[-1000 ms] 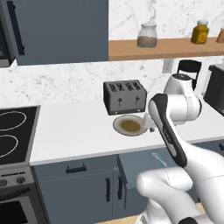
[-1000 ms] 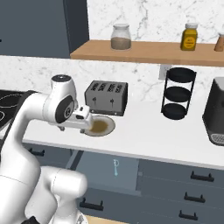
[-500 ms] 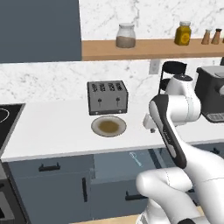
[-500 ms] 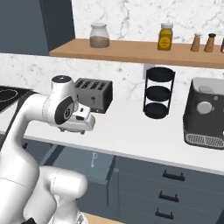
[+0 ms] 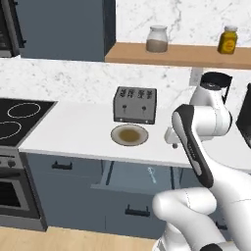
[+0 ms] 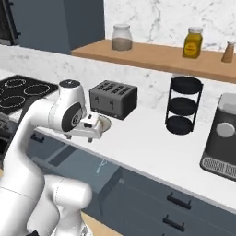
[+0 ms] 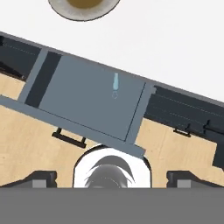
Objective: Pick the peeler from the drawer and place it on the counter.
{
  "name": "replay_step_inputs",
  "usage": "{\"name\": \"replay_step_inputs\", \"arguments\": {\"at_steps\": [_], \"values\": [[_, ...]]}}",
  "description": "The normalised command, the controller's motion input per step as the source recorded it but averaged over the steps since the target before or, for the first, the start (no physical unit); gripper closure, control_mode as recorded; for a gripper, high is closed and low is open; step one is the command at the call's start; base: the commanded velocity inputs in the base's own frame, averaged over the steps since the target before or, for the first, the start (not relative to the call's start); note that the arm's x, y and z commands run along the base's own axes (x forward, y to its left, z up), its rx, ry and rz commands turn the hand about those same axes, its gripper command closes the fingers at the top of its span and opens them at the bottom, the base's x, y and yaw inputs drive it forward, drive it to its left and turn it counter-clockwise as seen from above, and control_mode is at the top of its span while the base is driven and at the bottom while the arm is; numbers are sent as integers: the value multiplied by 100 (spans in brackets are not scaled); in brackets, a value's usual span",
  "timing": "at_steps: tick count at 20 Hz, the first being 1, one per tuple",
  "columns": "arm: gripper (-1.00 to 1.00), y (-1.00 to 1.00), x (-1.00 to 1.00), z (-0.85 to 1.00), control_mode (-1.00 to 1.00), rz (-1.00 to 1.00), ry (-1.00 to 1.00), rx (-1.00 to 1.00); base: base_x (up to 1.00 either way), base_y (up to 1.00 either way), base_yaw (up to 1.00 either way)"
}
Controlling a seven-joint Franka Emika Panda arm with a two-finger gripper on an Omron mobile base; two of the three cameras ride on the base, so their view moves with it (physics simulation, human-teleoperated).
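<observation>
so the base has rolled back left and the spread, empty gripper (image 6: pixel 90 133) now hangs over the open drawer (image 7: pixel 87 103), where the peeler (image 7: pixel 115 82) lies, ready for the reach down.

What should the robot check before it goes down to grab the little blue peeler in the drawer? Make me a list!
1. Wide slate-blue drawer pulled out: ok.
2. Slim light-blue peeler lying inside, nothing covering it: ok.
3. Pincer open: ok.
4. Pincer empty: ok.
5. Pincer lined up right over the peeler: not ok; the peeler sits further up the hand view.
6. Bare room on the smooth white counter beside the round plate: ok.
</observation>
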Motion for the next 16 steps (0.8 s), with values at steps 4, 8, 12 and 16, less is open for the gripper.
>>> {"name": "replay_step_inputs", "arguments": {"at_steps": [4, 8, 12, 16], "values": [[-100, 0, 0, 0, 100, 0, 0, 0, 0, -12, 72], [-100, 0, 0, 0, 100, 0, 0, 0, 0, -58, 76], [-100, 0, 0, 0, 100, 0, 0, 0, -9, -84, 67], [-100, 0, 0, 0, 100, 0, 0, 0, -25, -71, 53]]}}
